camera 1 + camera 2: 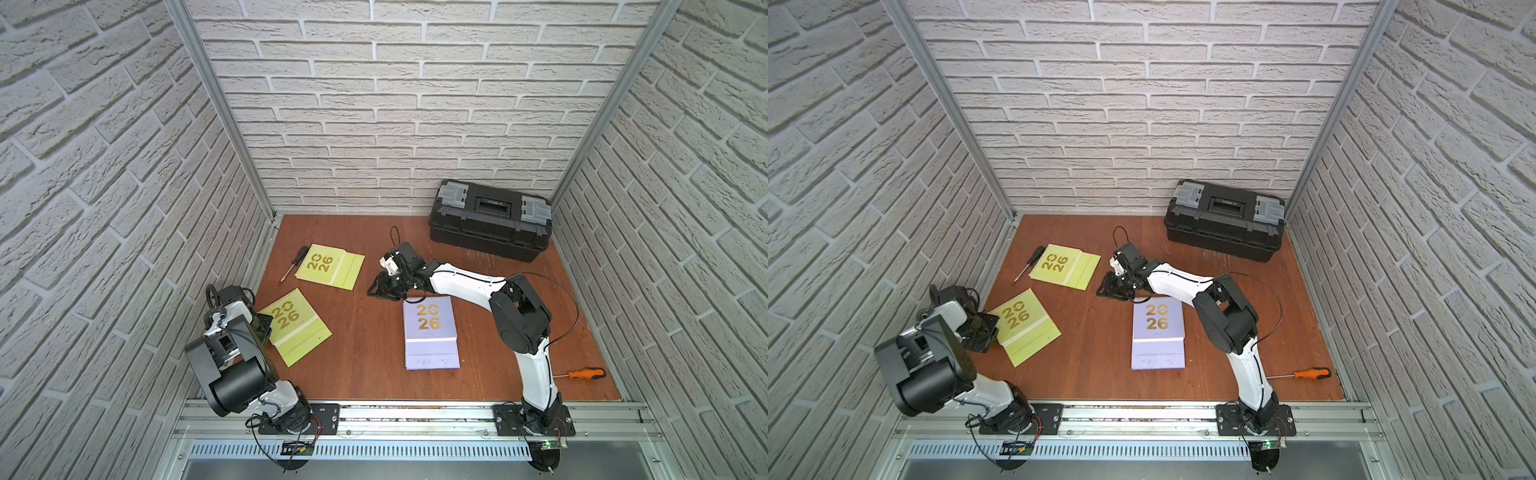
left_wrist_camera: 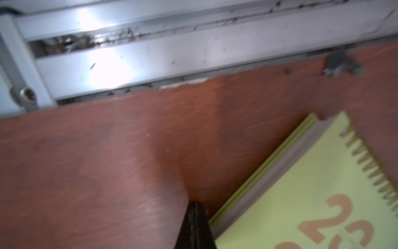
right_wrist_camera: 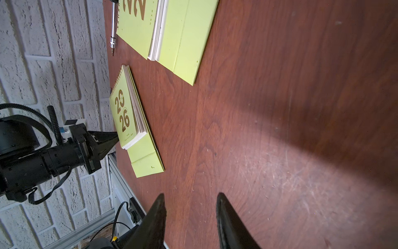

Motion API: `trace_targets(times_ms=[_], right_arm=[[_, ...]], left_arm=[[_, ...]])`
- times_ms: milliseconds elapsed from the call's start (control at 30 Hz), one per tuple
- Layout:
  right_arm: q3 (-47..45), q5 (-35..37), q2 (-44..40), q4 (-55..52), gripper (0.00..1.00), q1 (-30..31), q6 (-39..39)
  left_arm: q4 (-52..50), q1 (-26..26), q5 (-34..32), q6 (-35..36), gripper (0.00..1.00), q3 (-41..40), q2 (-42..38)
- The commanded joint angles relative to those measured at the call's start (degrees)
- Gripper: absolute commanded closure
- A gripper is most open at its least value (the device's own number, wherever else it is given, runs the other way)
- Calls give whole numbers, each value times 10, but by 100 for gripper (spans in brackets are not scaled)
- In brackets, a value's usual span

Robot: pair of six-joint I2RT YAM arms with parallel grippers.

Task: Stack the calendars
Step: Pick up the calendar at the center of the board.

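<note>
The left end effector point(image 3: 116, 138), tips pressed together, sat just beside the edge of the near lime-green calendar point(image 1: 297, 328). The right end effector point(image 3: 190, 200) was spread and empty over the worktop point(image 1: 365, 345), near the lavender calendar point(image 1: 430, 332). The far lime-green calendar point(image 1: 330, 266) lay apart from both.

A: How many calendars?
B: Three showing: a far green calendar point(image 1: 328, 266) on the left, a near green calendar point(image 1: 297, 326) on the left, a purple calendar point(image 1: 430, 332) mid-table. Whether the purple is a single one, I can't tell.
A: And tools?
B: Two: a black screwdriver point(image 1: 298, 257), an orange screwdriver point(image 1: 586, 372). One toolbox point(image 1: 490, 220).
</note>
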Motion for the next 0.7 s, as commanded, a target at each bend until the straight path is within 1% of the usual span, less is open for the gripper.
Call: trace_targets(times_ms=[0,167,367,500,667], right_arm=[[19,4,-24,4,59,6,2],[46,7,17,20,56,23,12],[124,7,96,38,49,54,36],[166,17,141,55,43,69,53],[172,25,165,78,38,77,75]], left_arm=[[32,3,18,15,100,6,25],[44,3,50,28,100,37,75],[60,-2,80,41,100,59,108],[69,-22,102,51,100,67,123],[86,-50,128,48,100,67,138]])
